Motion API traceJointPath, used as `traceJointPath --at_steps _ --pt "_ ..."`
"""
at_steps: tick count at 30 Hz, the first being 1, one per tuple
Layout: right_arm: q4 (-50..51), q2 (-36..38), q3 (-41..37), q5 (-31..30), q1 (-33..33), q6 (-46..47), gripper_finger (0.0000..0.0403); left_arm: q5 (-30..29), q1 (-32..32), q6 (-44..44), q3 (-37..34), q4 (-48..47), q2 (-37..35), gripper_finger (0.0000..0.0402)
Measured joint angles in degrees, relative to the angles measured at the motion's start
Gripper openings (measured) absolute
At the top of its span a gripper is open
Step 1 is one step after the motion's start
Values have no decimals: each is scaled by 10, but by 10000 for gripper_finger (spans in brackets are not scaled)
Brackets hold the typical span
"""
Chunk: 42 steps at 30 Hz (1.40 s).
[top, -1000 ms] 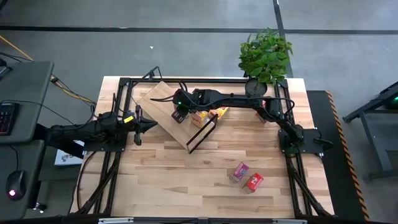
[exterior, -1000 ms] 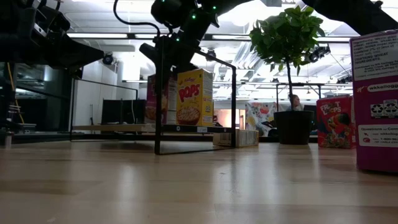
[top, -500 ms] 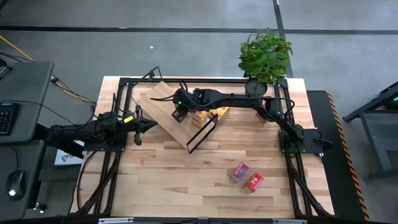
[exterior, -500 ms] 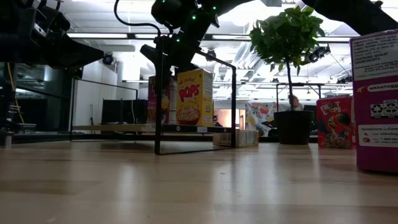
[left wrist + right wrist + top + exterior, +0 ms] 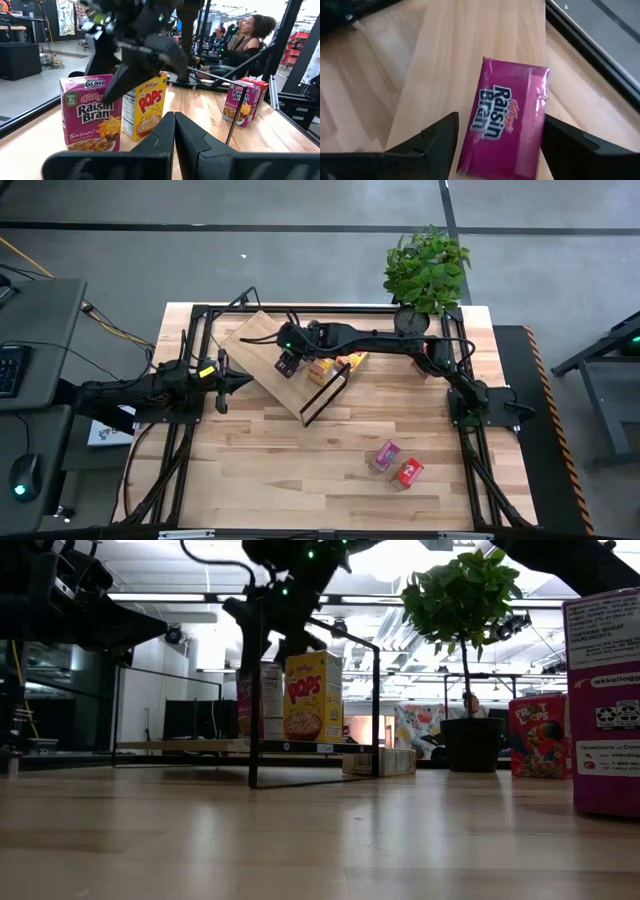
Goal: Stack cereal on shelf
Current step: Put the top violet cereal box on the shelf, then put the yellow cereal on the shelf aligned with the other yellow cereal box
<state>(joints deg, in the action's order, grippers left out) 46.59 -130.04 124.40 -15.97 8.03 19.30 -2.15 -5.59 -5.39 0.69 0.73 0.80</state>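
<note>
A pink-purple cereal box (image 5: 505,120) stands upright on the light wood shelf (image 5: 262,345), beside an upright yellow cereal box (image 5: 147,105). My right gripper (image 5: 500,122) reaches in from above, open. One finger stands on each side of the pink-purple box's top, and no touch shows. A second yellow box (image 5: 380,762) lies flat past the shelf's black wire frame (image 5: 325,395). Another pink-purple box (image 5: 385,455) and a red box (image 5: 407,473) rest on the tabletop toward the near edge. A second red box (image 5: 540,735) stands near the plant. My left gripper (image 5: 228,380) waits, shut, left of the shelf.
A potted green plant (image 5: 428,268) stands at the far right corner. Black frame rails (image 5: 200,330) run along the table's left, far and right sides. Bare tabletop (image 5: 280,470) lies between the shelf and the near edge. People sit in the room beyond (image 5: 250,35).
My right gripper has risen a little over the shelf, so more of the pink-purple box shows below it. The box stays upright on the shelf beside the yellow one.
</note>
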Motion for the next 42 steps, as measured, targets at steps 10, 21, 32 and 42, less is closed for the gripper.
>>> traceJointPath --at_steps 10,21,32,42 --pt "158 5 107 -1 -1 -95 252 0 0 0 0 0 0 3" --pt "360 54 85 -85 36 -150 252 0 0 0 0 0 0 3" --pt "338 212 -88 -119 44 -122 252 0 0 0 0 0 0 3" --pt "-118 536 -656 -41 44 -68 252 0 0 0 0 0 0 3"
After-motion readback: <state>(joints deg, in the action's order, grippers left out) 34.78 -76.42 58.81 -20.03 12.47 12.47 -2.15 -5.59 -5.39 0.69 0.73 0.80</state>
